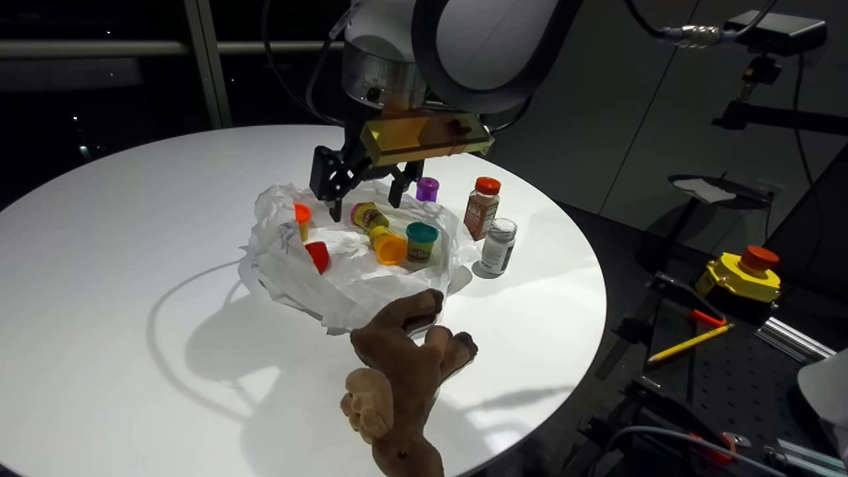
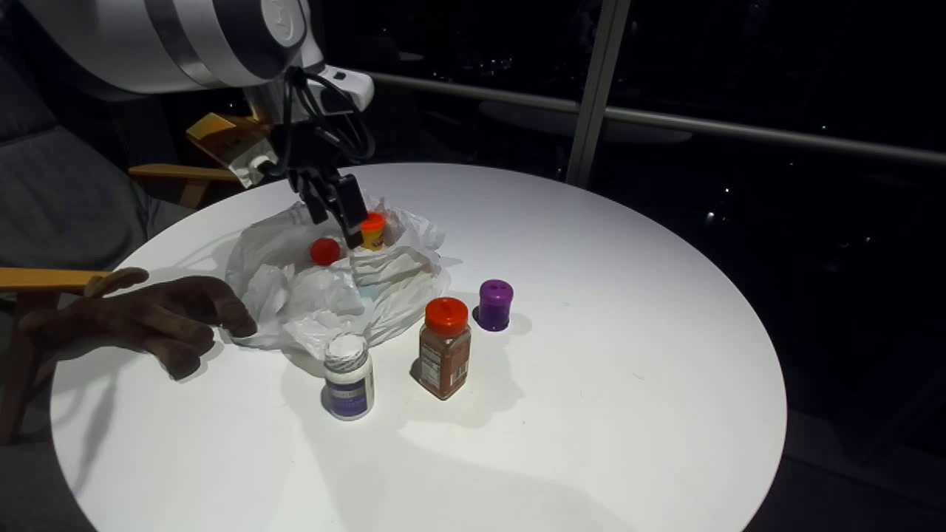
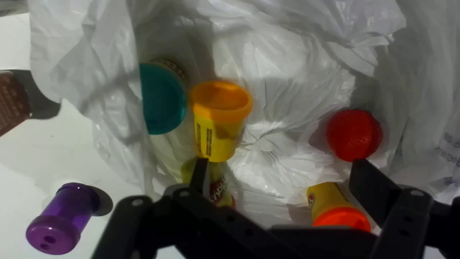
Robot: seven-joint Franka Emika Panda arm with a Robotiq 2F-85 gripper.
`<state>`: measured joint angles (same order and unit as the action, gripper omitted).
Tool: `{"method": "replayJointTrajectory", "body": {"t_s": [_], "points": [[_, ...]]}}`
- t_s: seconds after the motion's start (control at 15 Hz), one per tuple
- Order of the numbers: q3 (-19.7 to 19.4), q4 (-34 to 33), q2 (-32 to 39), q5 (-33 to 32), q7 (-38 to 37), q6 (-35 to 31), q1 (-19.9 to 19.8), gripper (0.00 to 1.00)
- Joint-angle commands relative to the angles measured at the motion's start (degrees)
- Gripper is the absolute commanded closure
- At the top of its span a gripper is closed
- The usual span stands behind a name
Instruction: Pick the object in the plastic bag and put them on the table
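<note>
The crumpled whitish plastic bag point(image 1: 275, 258) lies spread open on the round white table point(image 1: 119, 298). Several small tubs, the objects, rest inside it. The wrist view shows a yellow tub with an orange lid point(image 3: 221, 122), a teal-lidded tub point(image 3: 161, 99), a red one point(image 3: 354, 135), a yellow tub with a bright orange lid point(image 3: 325, 198) and a yellowish tub point(image 3: 218, 189) partly behind a finger. My gripper point(image 3: 280, 163) hovers over the bag, pointing down and wide open, nothing between its fingers. Outside the bag, a brown plush toy point(image 1: 404, 371) lies near the table's edge.
Beside the bag stand a red-capped spice bottle point(image 2: 443, 355), a white bottle point(image 2: 347, 391) and a purple shaker point(image 2: 495, 307). The bag's raised, crumpled sides ring the tubs. A wooden-armed chair point(image 2: 185, 174) is by the table.
</note>
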<state>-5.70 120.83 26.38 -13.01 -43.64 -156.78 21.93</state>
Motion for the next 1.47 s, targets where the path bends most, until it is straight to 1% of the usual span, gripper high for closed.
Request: {"method": "replayJointTrajectory", "body": {"t_s": [0.0, 0.33, 0.53, 0.87, 1.0, 1.07, 1.13, 1.2, 1.27, 1.33, 1.4], "points": [[-0.12, -3.67, 3.11, 1.70, -0.19, 0.77, -1.11, 0.00], [-0.22, -6.70, 6.24, 3.24, 0.56, 2.15, -2.37, 0.00], [-0.19, -8.50, 7.92, 4.27, 0.88, 4.73, -3.11, 0.00], [1.31, -10.61, 9.46, 6.15, 2.65, 9.72, -4.88, 0.00], [1.54, -11.42, 9.97, 6.60, 3.44, 11.18, -4.95, 0.01], [1.74, -11.77, 10.18, 6.78, 3.93, 11.85, -5.10, 0.12], [1.87, -12.12, 10.40, 6.80, 4.32, 12.40, -5.10, 0.26], [1.90, -12.35, 10.56, 6.71, 4.53, 12.92, -5.03, 0.30], [1.91, -12.62, 10.71, 6.64, 4.69, 13.26, -4.99, 0.39], [1.86, -12.82, 10.81, 6.43, 4.76, 13.75, -4.84, 0.49], [1.89, -12.92, 10.85, 6.38, 4.88, 13.92, -4.80, 0.57]]}}
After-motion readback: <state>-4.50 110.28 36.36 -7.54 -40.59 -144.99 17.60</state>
